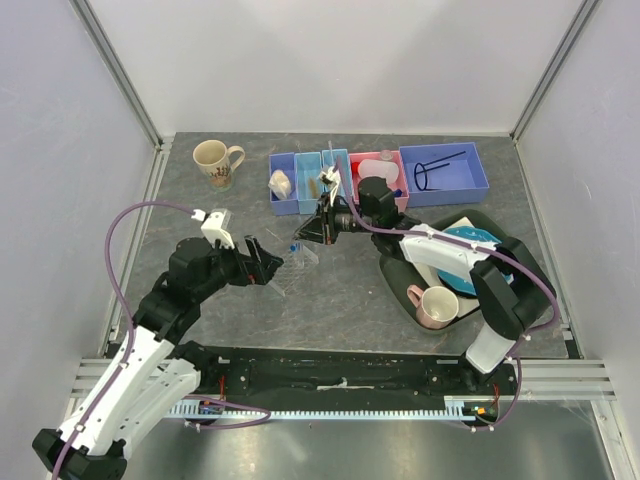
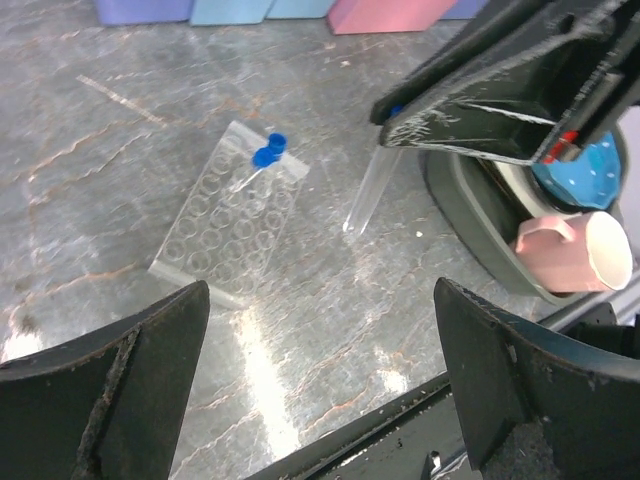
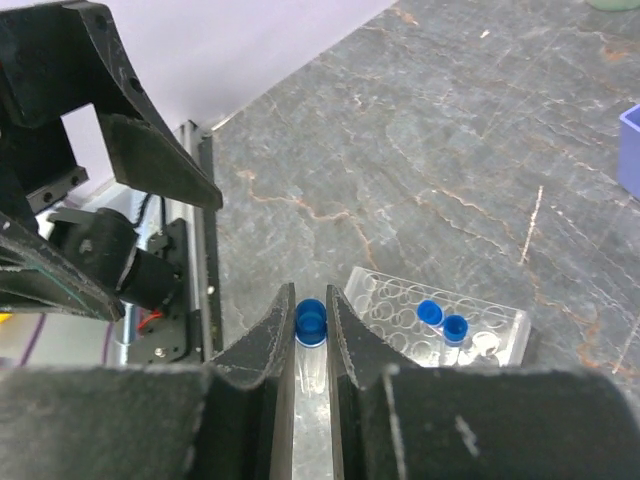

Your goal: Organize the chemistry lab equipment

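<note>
A clear rack (image 1: pixel 290 266) lies on the table with two blue-capped tubes (image 2: pixel 268 150) in its far end. My right gripper (image 1: pixel 314 231) is shut on a third blue-capped tube (image 3: pixel 311 322) by its cap. It holds the tube upright above the table, just right of the rack (image 2: pixel 235 215), tip down (image 2: pixel 362 200). The rack (image 3: pixel 440 320) and its two tubes (image 3: pixel 429 312) also show in the right wrist view. My left gripper (image 1: pixel 266 264) is open and empty just left of the rack, its jaws wide apart (image 2: pixel 320 385).
A row of blue and pink bins (image 1: pixel 310 180) stands at the back; the large blue bin (image 1: pixel 445 170) holds a black wire ring. A beige mug (image 1: pixel 215 160) is back left. A dark tray (image 1: pixel 520 265) at the right holds a blue dotted plate (image 1: pixel 470 245) and pink mug (image 1: pixel 436 306).
</note>
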{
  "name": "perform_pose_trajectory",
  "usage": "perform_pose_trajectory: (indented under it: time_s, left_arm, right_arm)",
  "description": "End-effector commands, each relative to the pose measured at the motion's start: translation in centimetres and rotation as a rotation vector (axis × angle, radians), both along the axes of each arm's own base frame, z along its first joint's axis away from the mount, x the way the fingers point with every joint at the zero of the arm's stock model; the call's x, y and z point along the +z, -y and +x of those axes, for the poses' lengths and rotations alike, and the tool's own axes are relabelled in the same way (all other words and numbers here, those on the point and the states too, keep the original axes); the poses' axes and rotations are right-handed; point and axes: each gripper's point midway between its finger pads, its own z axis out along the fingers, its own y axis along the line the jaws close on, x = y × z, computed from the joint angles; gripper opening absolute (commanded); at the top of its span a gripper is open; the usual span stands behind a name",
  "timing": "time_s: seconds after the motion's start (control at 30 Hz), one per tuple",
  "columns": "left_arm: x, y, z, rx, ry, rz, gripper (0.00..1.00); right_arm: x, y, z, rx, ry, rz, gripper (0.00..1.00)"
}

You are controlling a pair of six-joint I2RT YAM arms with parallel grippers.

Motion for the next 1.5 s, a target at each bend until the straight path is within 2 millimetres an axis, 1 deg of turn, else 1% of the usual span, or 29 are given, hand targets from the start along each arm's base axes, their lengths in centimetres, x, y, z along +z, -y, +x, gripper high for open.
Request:
perform_pose_trajectory:
  time_s: [0.0,0.03,0.07,0.13,0.17,0.23,0.33,0.47,0.63,0.77,0.9,0.97,1.0,1.1,1.23,1.47]
  left_arm:
    - [-0.9,-2.5,0.3,0.177,-0.078,0.014,0.99]
    - [-1.0,-3.4,0.6,0.232,-0.075,0.035,0.99]
    - [-1.2,-3.9,0.3,0.252,-0.093,0.052,0.99]
    - [-0.3,-5.0,0.3,0.306,-0.070,0.055,0.99]
    - [-0.3,-5.3,-0.1,0.314,-0.074,0.063,0.99]
    - [0.8,-6.0,-0.4,0.338,-0.038,0.051,0.99]
    - [1.9,-6.8,-1.0,0.363,0.004,0.034,0.99]
    - [2.3,-7.3,-1.7,0.376,0.031,0.016,0.99]
    - [1.9,-7.5,-2.0,0.383,0.026,0.011,0.99]
    - [1.6,-7.5,-2.0,0.383,0.016,0.011,0.99]
    - [1.7,-7.4,-2.1,0.378,0.018,0.006,0.99]
    - [1.7,-7.4,-2.1,0.377,0.016,0.010,0.99]
    - [1.7,-7.4,-2.1,0.377,0.016,0.010,0.99]
    - [1.6,-7.4,-2.2,0.373,0.015,0.014,0.99]
    - [1.5,-7.4,-2.2,0.373,0.014,0.012,0.99]
    - [1.4,-7.2,-2.2,0.366,0.010,0.012,0.99]
  right_arm:
    - [1.4,-0.7,0.4,-0.011,0.251,-0.045,0.08]
    - [1.0,-0.9,0.4,-0.015,0.268,-0.075,0.08]
    - [0.9,-1.4,-0.1,-0.003,0.293,-0.086,0.08]
    - [0.5,-1.7,-0.4,0.010,0.369,-0.120,0.08]
    - [0.3,-2.1,-0.7,0.014,0.399,-0.136,0.08]
    - [-0.4,-2.4,-0.8,0.024,0.456,-0.170,0.08]
    - [-1.2,-3.0,-1.0,0.031,0.494,-0.197,0.09]
    - [-2.1,-3.6,-0.8,0.021,0.511,-0.209,0.09]
    - [-3.0,-4.2,0.0,0.005,0.529,-0.222,0.10]
    - [-3.2,-4.8,0.7,0.001,0.531,-0.223,0.10]
    - [-4.1,-5.3,1.2,0.001,0.524,-0.236,0.10]
    - [-4.1,-5.6,1.5,-0.001,0.529,-0.238,0.10]
    - [-4.6,-5.6,1.5,0.003,0.526,-0.248,0.10]
    - [-5.1,-5.8,1.7,0.005,0.519,-0.257,0.11]
    - [-6.1,-5.5,1.6,0.011,0.512,-0.273,0.11]
    - [-7.2,-5.1,1.5,0.021,0.534,-0.293,0.12]
